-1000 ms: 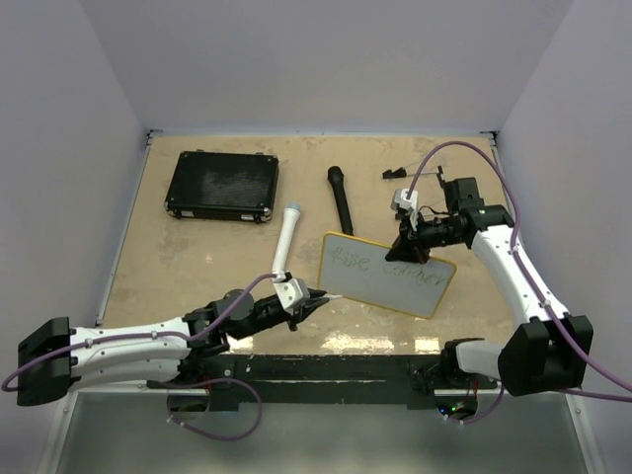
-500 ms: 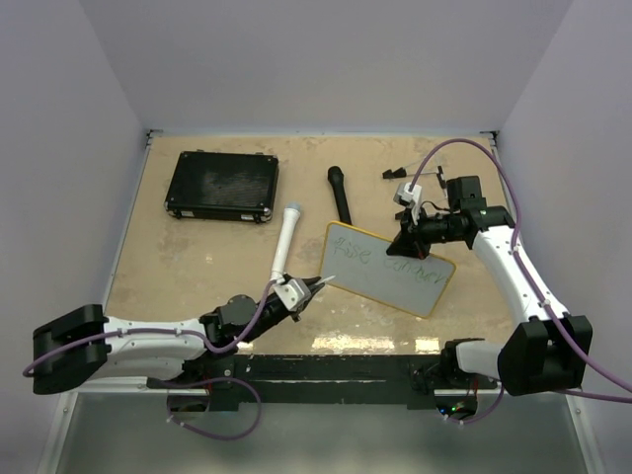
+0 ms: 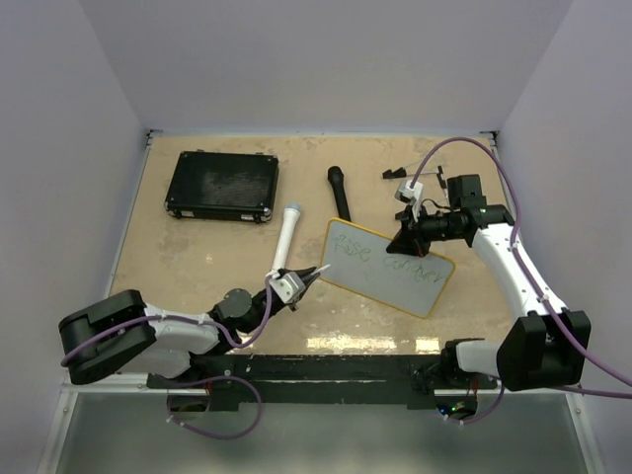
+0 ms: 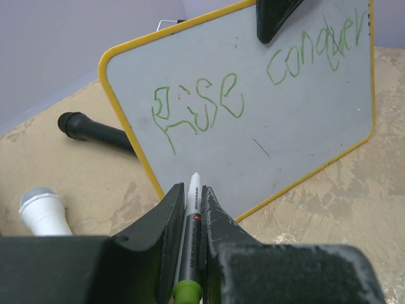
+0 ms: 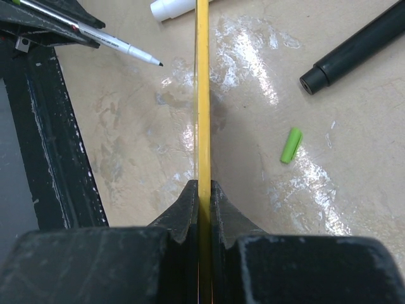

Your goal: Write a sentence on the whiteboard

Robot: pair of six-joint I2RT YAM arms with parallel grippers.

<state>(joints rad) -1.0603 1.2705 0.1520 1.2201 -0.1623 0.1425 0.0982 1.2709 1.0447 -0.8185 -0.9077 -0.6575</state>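
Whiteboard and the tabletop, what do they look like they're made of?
Whiteboard: smooth white panel, likely coated or laminated since green writing sits cleanly; yellow rim looks plastic, possibly painted wood. Tabletop: mottled beige, worn, with glossy glare patches, perhaps sealed plywood.

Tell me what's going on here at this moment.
The right gripper clamps the whiteboard by its yellow rim, propping it tilted off the table. The left gripper holds a marker pointed at the board, its tip not touching. The board already carries green writing, roughly "Rise conquer".
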